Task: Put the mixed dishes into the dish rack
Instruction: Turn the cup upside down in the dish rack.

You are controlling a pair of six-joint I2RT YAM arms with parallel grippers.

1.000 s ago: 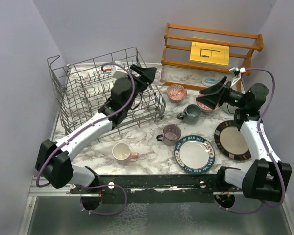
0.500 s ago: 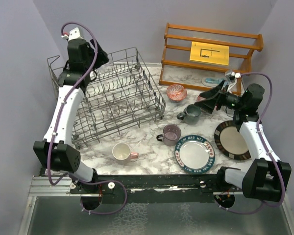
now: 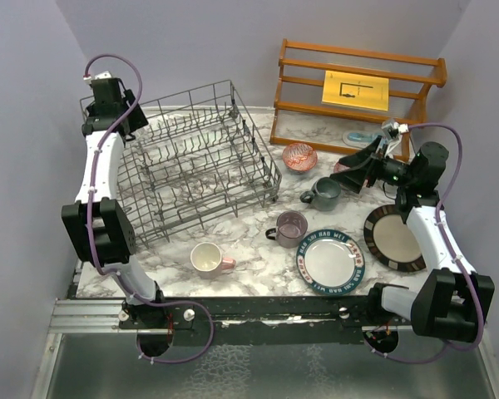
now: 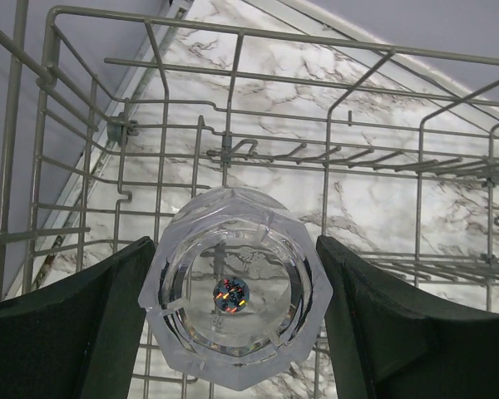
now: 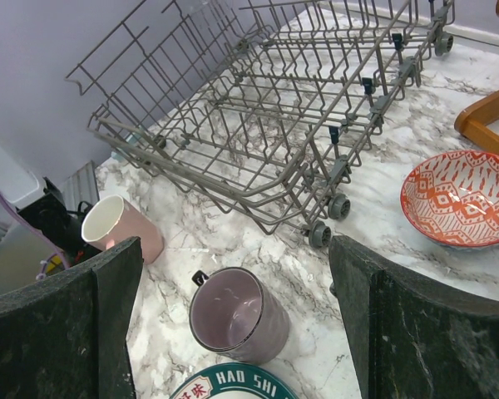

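Marble tabletop (image 3: pixel 254 241) was strewn with unloaded mugs (image 3: pixel 208 259), bowls (image 3: pixel 299 156), plates (image 3: pixel 329 262); a clear glass (image 4: pixel 237 291) was clasped by the left gripper (image 4: pixel 235 249) over the dish rack (image 3: pixel 191 166), right gripper (image 3: pixel 356 169) spread empty.

Your left arm (image 3: pixel 96 170) reaches up and out to the far left. The left gripper (image 4: pixel 235 274) points down, its fingers (image 4: pixel 83 324) pressing both sides of a clear glass (image 4: pixel 235 341). Your right arm (image 3: pixel 432 229) is bent, and the right gripper (image 5: pixel 233 274) is aimed left with its jaws wide apart, holding nothing.

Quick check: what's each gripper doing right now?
Left gripper: closed on the clear glass.
Right gripper: open, holding nothing.
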